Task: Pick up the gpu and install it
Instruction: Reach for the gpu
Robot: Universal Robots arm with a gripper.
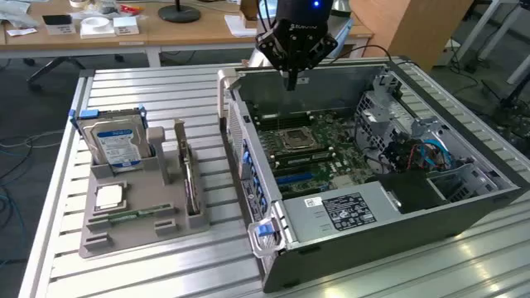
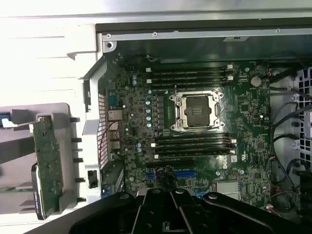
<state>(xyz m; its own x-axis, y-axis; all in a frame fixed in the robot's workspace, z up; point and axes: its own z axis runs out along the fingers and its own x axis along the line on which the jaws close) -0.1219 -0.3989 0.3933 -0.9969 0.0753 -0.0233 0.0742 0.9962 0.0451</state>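
A robot arm's gripper is pictured with its fingers pressed together on nothing, hung above the far end of an open computer case on a slatted metal table.

The gpu is seen well apart from it in the exterior view, stood on edge in a slot of a grey holder to the exterior view's left of the case. Its long axis is laid from the far side of the table towards the near side, roughly parallel to the case's adjacent wall. Which end carries the metal bracket cannot be told. A hard drive is propped upright in the same holder, and a memory stick is laid flat near its front.

The wrist view gives what the exterior view does not: the motherboard is looked down on squarely, with the bare processor socket and blue expansion slots picked out just beyond the closed gripper. The gpu is also caught there from above, its green component face shown, outside the case wall.
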